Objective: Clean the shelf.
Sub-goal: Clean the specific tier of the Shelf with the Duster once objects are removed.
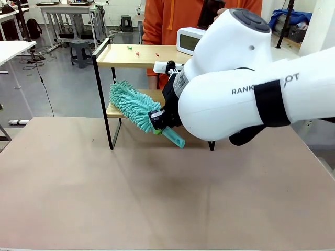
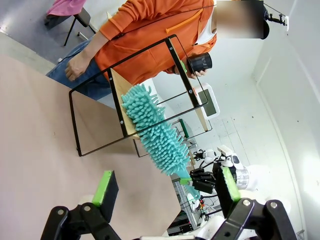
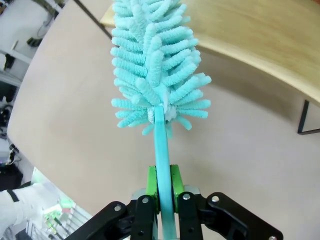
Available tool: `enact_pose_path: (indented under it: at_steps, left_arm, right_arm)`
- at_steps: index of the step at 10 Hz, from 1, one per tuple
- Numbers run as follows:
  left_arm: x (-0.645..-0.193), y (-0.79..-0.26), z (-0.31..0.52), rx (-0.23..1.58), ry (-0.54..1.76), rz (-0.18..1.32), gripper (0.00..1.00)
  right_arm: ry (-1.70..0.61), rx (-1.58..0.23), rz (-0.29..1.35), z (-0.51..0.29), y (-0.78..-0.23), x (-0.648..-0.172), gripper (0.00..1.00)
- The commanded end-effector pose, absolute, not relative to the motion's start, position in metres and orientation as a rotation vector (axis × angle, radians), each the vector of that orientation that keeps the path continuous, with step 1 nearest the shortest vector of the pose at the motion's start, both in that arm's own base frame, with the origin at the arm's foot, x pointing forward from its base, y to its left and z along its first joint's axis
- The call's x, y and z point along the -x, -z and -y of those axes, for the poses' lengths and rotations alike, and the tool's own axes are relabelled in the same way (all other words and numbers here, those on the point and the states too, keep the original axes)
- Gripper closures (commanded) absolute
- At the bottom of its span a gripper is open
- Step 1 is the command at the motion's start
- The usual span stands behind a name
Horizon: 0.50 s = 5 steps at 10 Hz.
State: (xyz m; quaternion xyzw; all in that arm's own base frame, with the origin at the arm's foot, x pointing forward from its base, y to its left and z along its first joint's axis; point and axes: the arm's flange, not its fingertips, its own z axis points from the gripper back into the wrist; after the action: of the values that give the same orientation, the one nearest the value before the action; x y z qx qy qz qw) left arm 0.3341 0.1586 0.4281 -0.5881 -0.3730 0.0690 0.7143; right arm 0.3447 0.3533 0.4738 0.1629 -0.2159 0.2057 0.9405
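Clamping the smooth teal handle between its green pads, the right gripper (image 3: 164,181) holds a fluffy duster (image 3: 155,65) whose head reaches the lower wooden board of the shelf (image 1: 131,56). The shelf stands at the far side of the table (image 1: 157,198). Small bits (image 1: 137,53) lie on its top board. The left gripper (image 2: 166,186) stands wide apart.
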Motion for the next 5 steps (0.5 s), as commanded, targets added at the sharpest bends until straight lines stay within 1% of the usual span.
enact_pose_path:
  at_steps: [1,3,5]
  left_arm:
    - [-0.333,-0.429,-0.158,1.306,-0.131,0.842,0.0]
    - [-0.333,-0.429,-0.158,1.306,-0.131,0.842,0.0]
    - [-0.333,-0.429,-0.158,1.306,-0.131,0.842,0.0]
  right_arm:
    - [-0.507,-0.367,0.307,-0.343,-0.483,-0.355,0.86]
    - [-0.544,-0.331,0.262,-0.318,-0.502,-0.35,0.86]
    - [-0.605,-0.364,0.159,-0.273,-0.541,-0.312,0.86]
